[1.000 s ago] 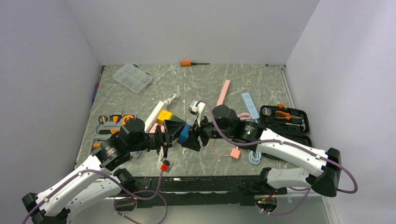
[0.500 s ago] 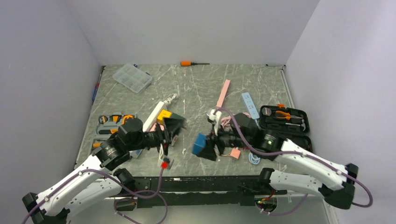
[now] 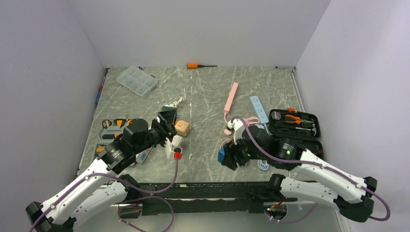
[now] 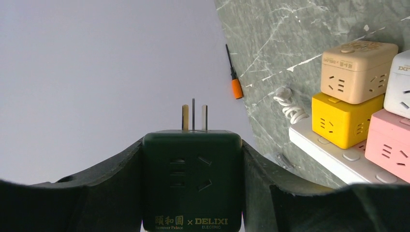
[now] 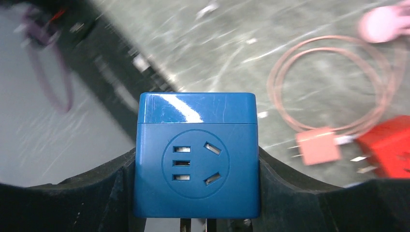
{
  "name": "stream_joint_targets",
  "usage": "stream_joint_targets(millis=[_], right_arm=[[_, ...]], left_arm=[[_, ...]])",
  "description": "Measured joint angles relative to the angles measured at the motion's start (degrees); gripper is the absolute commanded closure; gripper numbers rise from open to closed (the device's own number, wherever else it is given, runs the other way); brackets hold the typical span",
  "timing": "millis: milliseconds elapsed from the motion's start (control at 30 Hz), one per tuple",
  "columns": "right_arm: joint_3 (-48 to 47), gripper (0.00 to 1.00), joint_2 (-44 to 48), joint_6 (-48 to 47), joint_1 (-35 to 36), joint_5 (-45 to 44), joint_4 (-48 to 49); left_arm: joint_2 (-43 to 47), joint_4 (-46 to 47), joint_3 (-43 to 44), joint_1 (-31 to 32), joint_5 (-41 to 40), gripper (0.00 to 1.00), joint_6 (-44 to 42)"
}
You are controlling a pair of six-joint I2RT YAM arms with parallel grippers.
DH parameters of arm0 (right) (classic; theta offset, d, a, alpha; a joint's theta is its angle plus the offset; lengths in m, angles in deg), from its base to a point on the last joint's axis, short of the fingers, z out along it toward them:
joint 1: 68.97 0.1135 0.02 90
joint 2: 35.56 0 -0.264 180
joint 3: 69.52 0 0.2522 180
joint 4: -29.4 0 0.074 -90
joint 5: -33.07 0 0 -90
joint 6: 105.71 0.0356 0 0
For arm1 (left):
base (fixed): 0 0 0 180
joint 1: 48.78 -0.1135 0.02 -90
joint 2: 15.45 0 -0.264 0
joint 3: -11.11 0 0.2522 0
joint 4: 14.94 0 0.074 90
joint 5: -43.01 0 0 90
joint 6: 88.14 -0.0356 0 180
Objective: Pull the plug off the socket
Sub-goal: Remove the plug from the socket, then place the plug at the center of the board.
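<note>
At left, the left end effector (image 3: pixel 166 121) is clenched on two opposite side faces of a dark green plug (image 4: pixel 192 174), a cube whose metal pins (image 4: pixel 193 117) point away from the wrist, bare and clear of any outlet; we judge this one already drawn off. Just right of it the socket (image 4: pixel 319 145), a long white strip, lies on the desk (image 3: pixel 208 92) with its coiled cord (image 4: pixel 290 108) at the far end, a yellow cube (image 4: pixel 341 118) and a pink cube (image 4: pixel 389 145) seated on it, and a beige cube (image 4: pixel 355 72) and a white cube (image 4: pixel 400 82) apparently stacked on those. At right, well apart from the strip, the right end effector (image 3: pixel 227 157) grips a blue plug (image 5: pixel 196 154) likewise, above a pink cable (image 5: pixel 333 92). We expect such cubes to be light, rigid and glossy, hence apt to slip; the flat side faces offer the best hold, pulling straight along the pins, which could bend under levering. The strip looks light and would probably rise with a cube unless held down
</note>
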Motion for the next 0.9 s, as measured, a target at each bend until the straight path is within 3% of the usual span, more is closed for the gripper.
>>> stream_joint_targets(millis=[100, 300, 467, 633, 733, 900], right_arm=[[-3.3, 1.0, -6.6, 0.2, -4.0, -8.3, 1.5], [-3.6, 1.0, -19.2, 0.8, -18.0, -13.7, 10.8], [-1.8, 1.0, -26.4, 1.4, -22.1, -15.3, 17.0], [2.2, 1.0, -27.9, 3.1, -24.2, -17.2, 19.6], [4.5, 0.89, -28.4, 4.7, -24.5, -18.9, 20.2], [6.7, 0.51, -30.5, 7.2, -25.7, -20.8, 21.0]], left_arm=[[-0.2, -0.8, 0.1, 0.0, 0.5, 1.0, 0.5], [-1.5, -4.4, 1.4, 0.0, 2.7, 1.0, 2.6], [-3.5, -8.0, 3.3, 0.0, 6.6, 1.0, 5.5], [-5.7, -10.1, 3.7, 0.2, 10.4, 1.0, 5.6], [-7.0, -10.1, 3.7, 1.2, 11.8, 0.94, 5.6], [-10.3, -10.1, 3.7, 3.2, 14.8, 0.95, 5.6]])
